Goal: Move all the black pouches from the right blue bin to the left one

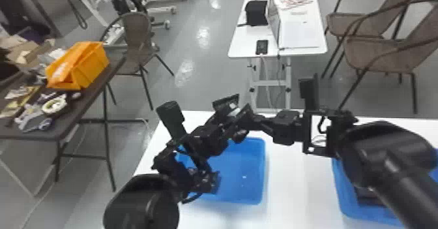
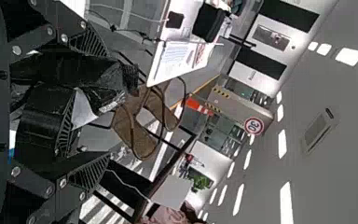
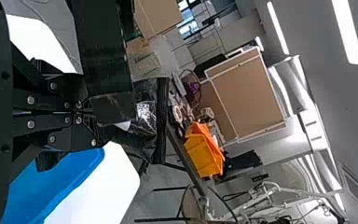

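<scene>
We have one black pouch (image 3: 150, 119) standing near upright, its banded edge uppermost; in the head view that edge slants from about eight to two o'clock. Our right gripper (image 1: 243, 115) has it, the fingers closed together and pinching it, while we keep the left gripper's (image 1: 228, 120) fingers wide apart around it. Its whole long axis we cannot tell, since fingers cover part of it.

We count two blue bins on the white bench (image 1: 293, 186): the left bin (image 1: 249, 179) at six o'clock from the pouch, the right bin (image 1: 342, 205) at four. In the right bin lies some dark stuff (image 1: 368, 194), perhaps pouches, but how many we cannot tell.

Our left arm (image 1: 143, 202) comes in from seven o'clock, bent at the wrist and pointing towards one. Our right arm (image 1: 387, 160) comes from four o'clock, its gripper turned to nine.
</scene>
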### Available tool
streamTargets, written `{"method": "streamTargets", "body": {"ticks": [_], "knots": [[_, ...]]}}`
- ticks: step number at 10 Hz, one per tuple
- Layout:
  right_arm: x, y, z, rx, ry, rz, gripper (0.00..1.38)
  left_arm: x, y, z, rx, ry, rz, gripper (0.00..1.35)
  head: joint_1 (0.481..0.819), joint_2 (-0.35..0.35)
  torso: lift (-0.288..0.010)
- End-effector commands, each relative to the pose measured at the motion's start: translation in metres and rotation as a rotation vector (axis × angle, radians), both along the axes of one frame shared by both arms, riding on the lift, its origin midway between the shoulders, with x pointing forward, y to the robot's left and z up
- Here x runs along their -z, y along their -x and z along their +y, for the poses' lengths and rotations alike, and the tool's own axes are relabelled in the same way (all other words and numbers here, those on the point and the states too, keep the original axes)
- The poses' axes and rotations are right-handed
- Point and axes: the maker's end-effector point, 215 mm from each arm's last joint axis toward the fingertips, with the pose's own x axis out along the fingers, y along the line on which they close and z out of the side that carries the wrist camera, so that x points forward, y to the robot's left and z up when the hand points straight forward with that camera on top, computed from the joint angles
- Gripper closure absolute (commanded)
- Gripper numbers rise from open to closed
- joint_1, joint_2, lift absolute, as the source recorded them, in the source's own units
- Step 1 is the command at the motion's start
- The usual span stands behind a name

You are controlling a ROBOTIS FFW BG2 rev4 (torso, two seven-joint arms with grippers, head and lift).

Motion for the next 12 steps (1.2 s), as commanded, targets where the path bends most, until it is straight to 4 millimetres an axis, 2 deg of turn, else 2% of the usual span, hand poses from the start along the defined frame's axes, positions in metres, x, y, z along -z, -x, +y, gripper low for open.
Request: {"method": "streamTargets", "body": {"ticks": [1,2,4,7,8,9,10,11,12], "knots": [[0.0,0.0,-0.001,0.0,0.0,0.001,1.28,0.001,0.0,0.004,-0.01,-0.004,-0.001,1.24,0.695,0.257,0.0],[0.0,0.0,-0.001,0.0,-0.002,0.003,1.28,-0.009,-0.001,0.009,-0.036,-0.003,-0.044,1.22,0.695,0.258,0.0],[0.003,0.0,-0.002,0.004,-0.006,0.011,1.28,-0.014,0.0,0.022,-0.096,0.004,-0.082,1.22,0.695,0.267,0.0],[0.002,-0.003,-0.005,0.016,-0.021,0.014,1.28,-0.024,0.0,0.03,-0.125,0.005,-0.123,1.22,0.695,0.279,0.0],[0.001,-0.006,-0.008,0.025,-0.028,0.009,1.21,-0.028,0.0,0.035,-0.141,0.009,-0.139,1.22,0.695,0.28,0.0],[0.0,-0.012,-0.016,0.052,-0.047,0.004,0.61,-0.028,0.001,0.042,-0.166,0.005,-0.146,1.22,0.695,0.281,0.0],[0.002,-0.02,-0.038,0.104,-0.038,-0.017,0.05,-0.024,0.003,0.06,-0.209,-0.032,-0.158,1.22,0.695,0.281,0.0],[0.005,-0.029,-0.067,0.175,-0.016,-0.051,0.01,-0.014,0.007,0.081,-0.259,-0.081,-0.16,1.22,0.695,0.279,0.0],[0.01,-0.035,-0.1,0.264,0.009,-0.082,0.18,0.005,0.015,0.097,-0.3,-0.129,-0.134,1.22,0.695,0.276,0.0]]}}
